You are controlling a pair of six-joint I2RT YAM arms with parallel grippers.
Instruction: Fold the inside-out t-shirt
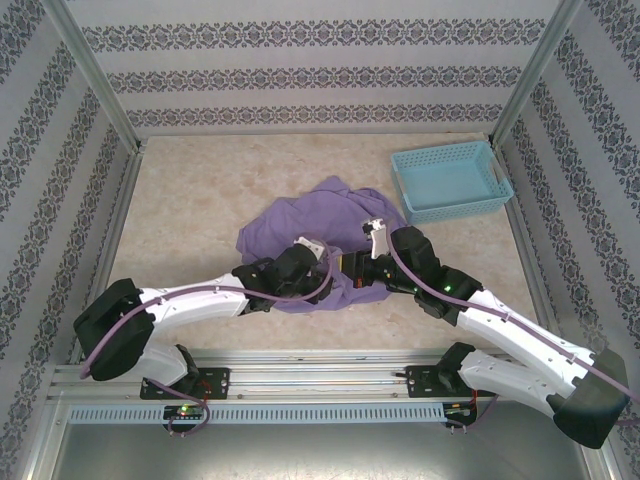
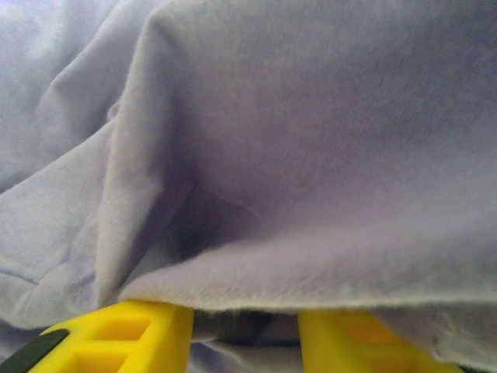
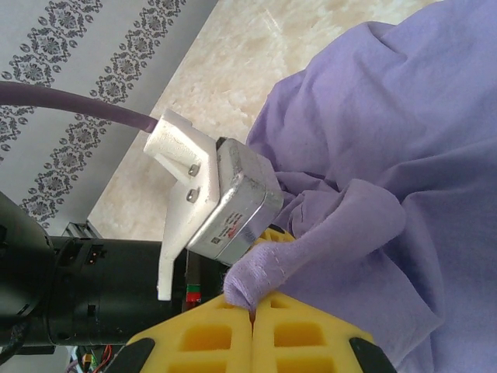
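The inside-out t-shirt [image 1: 320, 225] lies crumpled in a lavender heap at the middle of the table. Both grippers meet at its near edge. My right gripper [image 3: 252, 309] is shut, its yellow fingers [image 3: 311, 334] pinching a stitched hem fold of the t-shirt [image 3: 373, 155]. In the top view my right gripper [image 1: 357, 270] [image 1: 335, 264] points left toward my left gripper. In the left wrist view, my left gripper [image 2: 247, 318] has its yellow fingers [image 2: 132, 334] apart, with a fold of the t-shirt [image 2: 311, 155] draped over their tips and nothing pinched between them.
A light blue lattice basket [image 1: 450, 180] stands at the back right, apart from the shirt. The left arm's silver and white camera housing [image 3: 225, 194] sits close beside the right gripper's fingers. Patterned walls and metal posts [image 1: 95, 75] enclose the beige table [image 1: 200, 190].
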